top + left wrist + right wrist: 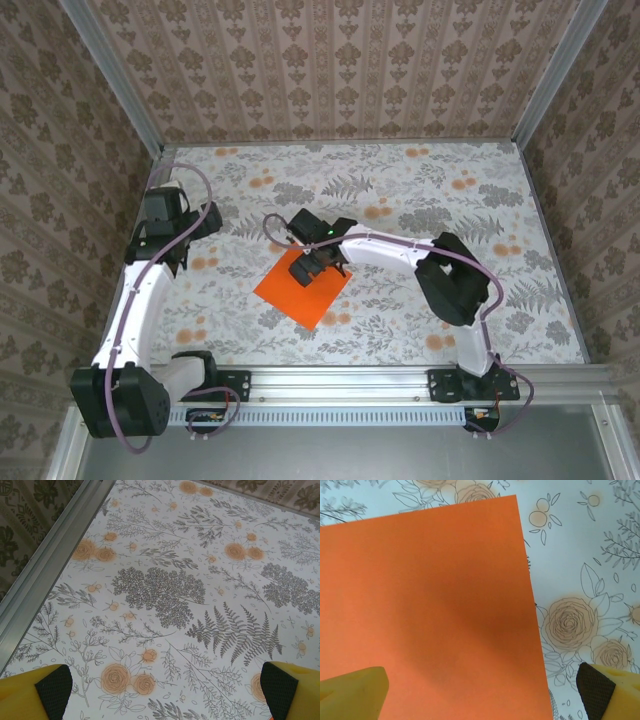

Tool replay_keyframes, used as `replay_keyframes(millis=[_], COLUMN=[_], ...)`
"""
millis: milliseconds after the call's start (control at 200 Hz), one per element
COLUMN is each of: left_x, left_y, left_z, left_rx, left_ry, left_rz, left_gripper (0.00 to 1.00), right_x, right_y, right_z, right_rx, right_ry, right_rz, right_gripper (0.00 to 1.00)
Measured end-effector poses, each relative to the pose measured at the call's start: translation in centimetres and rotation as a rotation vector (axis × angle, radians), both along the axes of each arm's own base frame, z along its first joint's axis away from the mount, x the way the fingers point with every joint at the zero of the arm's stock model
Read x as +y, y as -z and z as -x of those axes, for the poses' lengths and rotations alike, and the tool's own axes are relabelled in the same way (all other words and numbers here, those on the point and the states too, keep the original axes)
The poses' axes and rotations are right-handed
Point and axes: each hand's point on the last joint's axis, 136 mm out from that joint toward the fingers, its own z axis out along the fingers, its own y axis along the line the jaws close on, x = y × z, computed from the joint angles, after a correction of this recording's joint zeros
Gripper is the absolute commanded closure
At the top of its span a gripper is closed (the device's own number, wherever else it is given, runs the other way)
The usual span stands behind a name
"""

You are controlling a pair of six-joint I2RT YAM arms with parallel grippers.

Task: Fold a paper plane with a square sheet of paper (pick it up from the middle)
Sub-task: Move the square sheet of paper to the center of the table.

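One sheet [298, 296], flat; pickup pending. Both wide: right gripper [479, 694] over it, left gripper [167, 692] aside. Next I'd pinch its middle.

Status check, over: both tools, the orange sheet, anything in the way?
Left tool open over floral tablecloth, apart from orange sheet. Right tool open over it, straddling one edge. Sheet flat, unfolded; no obstruction seen.
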Motion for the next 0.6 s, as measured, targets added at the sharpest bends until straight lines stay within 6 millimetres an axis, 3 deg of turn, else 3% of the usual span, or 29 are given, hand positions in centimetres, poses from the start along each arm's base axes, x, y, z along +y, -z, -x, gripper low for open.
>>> replay_keyframes(millis=[310,425,600], left_x=[0.0,0.0,0.0], left_y=[0.3,0.3,0.3], left_z=[0.0,0.0,0.0], left_rx=[0.008,0.009,0.01], left_ry=[0.0,0.0,0.0], left_rz=[0.0,0.0,0.0], left_gripper=[0.0,0.0,0.0], right_x=[-0.3,-0.4,-2.7], right_y=[3.0,3.1,3.2], right_z=[-1.7,-2.3,-4.8], right_rx=[-0.001,-0.003,-0.014], right_ry=[0.007,0.028,0.128], right_rz=[0.122,0.131,0.139], right_gripper=[0.0,0.0,0.0])
